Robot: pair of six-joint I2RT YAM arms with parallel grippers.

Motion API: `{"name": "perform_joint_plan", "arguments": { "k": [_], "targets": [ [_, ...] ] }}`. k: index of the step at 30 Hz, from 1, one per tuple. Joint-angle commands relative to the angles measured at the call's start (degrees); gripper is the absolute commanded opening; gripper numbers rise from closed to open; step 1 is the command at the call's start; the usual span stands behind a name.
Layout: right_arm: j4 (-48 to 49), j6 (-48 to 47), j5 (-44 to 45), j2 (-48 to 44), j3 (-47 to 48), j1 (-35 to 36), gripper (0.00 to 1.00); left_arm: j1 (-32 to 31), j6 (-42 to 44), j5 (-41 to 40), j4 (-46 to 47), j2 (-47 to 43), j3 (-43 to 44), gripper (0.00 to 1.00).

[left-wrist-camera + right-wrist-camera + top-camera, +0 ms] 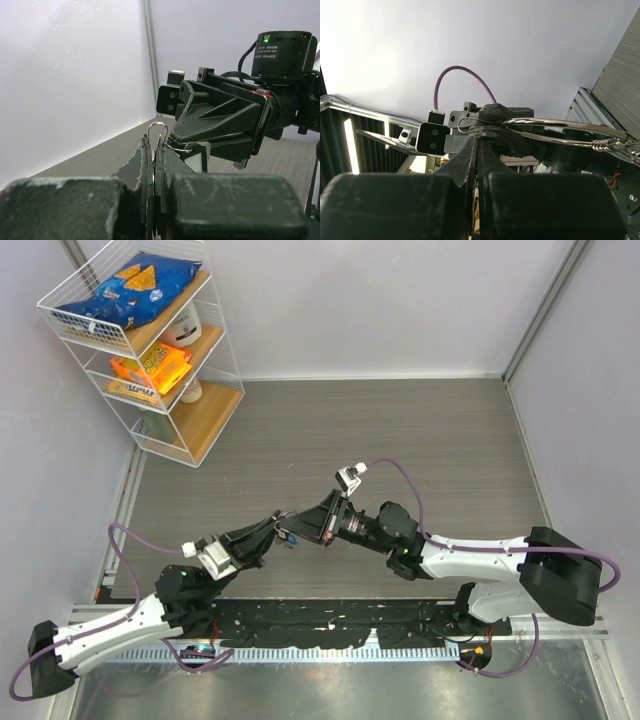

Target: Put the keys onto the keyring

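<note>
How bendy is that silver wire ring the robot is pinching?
Probably stiff, not floppy: the keyring stands straight up from the shut left gripper without drooping. It's likely very light, since the wire looks so thin. Being smooth and shiny, it might slip or swivel in that pinch.

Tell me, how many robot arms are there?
2. The left arm reaches in from the near left corner and the right arm from the near right. Their tips meet in the middle. No other arm shows in any view.
</note>
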Motion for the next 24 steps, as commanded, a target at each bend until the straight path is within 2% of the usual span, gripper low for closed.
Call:
{"name": "perform_joint_plan", "arguments": {
  "k": [1, 24],
  "targets": [
    [-2.41, -0.57, 2.36, 0.52, 2.81, 0.19, 0.06, -0.33, 0.57, 3.53, 5.74, 1.10, 1.43, 0.00],
    [-4.09, -0.13, 4.47, -2.12, 0.61, -0.60, 0.06, -0.50, 0.39, 5.02, 5.74, -0.83, 0.90, 0.00]
  ]
}}
